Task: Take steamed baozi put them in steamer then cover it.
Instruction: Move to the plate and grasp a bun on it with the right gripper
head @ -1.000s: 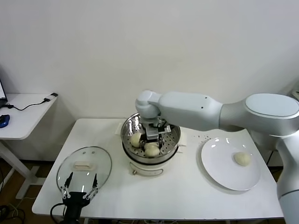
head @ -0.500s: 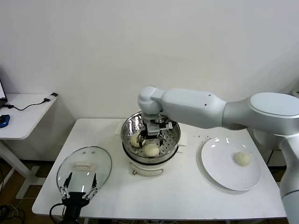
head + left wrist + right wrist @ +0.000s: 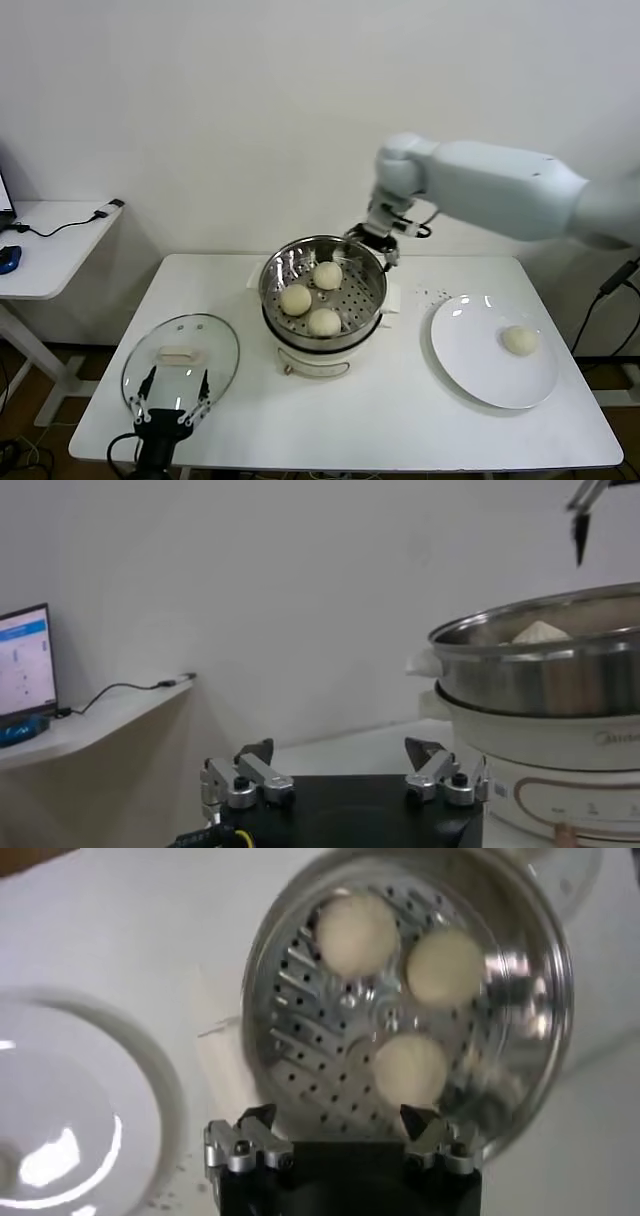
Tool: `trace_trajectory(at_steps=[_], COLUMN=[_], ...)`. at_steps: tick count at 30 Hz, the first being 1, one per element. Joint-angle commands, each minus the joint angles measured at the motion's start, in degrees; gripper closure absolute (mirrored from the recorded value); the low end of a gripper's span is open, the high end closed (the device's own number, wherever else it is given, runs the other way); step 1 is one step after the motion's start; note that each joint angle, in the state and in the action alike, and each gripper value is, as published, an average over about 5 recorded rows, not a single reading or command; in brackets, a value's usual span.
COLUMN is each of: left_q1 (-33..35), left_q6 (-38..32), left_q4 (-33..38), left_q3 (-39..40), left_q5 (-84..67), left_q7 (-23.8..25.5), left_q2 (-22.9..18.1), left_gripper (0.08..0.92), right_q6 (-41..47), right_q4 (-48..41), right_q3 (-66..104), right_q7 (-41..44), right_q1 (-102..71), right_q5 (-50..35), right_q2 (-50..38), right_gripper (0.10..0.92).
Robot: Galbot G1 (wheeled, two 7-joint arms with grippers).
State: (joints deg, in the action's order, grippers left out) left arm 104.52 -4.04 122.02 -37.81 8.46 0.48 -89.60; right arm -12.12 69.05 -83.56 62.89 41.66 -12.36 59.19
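Note:
The steel steamer [image 3: 270,288] stands mid-table on its white pot base. Three baozi lie in it: one at the back [image 3: 327,275], one on the left [image 3: 295,299], one at the front [image 3: 324,321]. A fourth baozi [image 3: 518,340] lies on the white plate [image 3: 470,345] to the right. My right gripper [image 3: 378,240] is open and empty, raised above the steamer's back right rim; its wrist view looks down on the steamer [image 3: 330,1018] and the three buns. The glass cover [image 3: 215,345] lies flat at the front left. My left gripper [image 3: 172,400] is open and parked at the cover's near edge.
A side desk [image 3: 50,250] with a cable stands off to the left. The left wrist view shows the steamer's wall [image 3: 540,680] and pot base [image 3: 560,770] close on one side, and a laptop screen [image 3: 25,660] far off.
My right gripper has let go of a baozi inside the steamer, risen out and moved back and to the right. Three buns now lie uncovered in the basket. The left arm has not moved.

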Motion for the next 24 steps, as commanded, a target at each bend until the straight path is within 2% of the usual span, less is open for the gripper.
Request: trace_trajectory(at_steps=[1, 13, 24], left_q1=[0.2, 0.5, 0.6], left_q6=[0.0, 0.0, 0.1], left_q4=[0.1, 0.0, -0.6], left_q3=[0.2, 0.4, 0.3], left_q5=[0.4, 0.8, 1.3], left_q7=[0.0, 0.0, -0.1], left_q2=[-0.1, -0.2, -0.3], left_gripper=[0.177, 0.177, 0.177], right_q6=[25.5, 24.0, 19.0], right_q4=[0.0, -4.6, -13.7], right_q3=[-2.6, 17.7, 34.7], right_q7=[-2.3, 2.6, 3.1], right_q1=[-0.4, -25.6, -42.3], right_q5=[-13.7, 5.3, 14.9], right_q2=[-18.1, -29.1, -27.8], right_gripper=[0.203, 0.203, 0.203])
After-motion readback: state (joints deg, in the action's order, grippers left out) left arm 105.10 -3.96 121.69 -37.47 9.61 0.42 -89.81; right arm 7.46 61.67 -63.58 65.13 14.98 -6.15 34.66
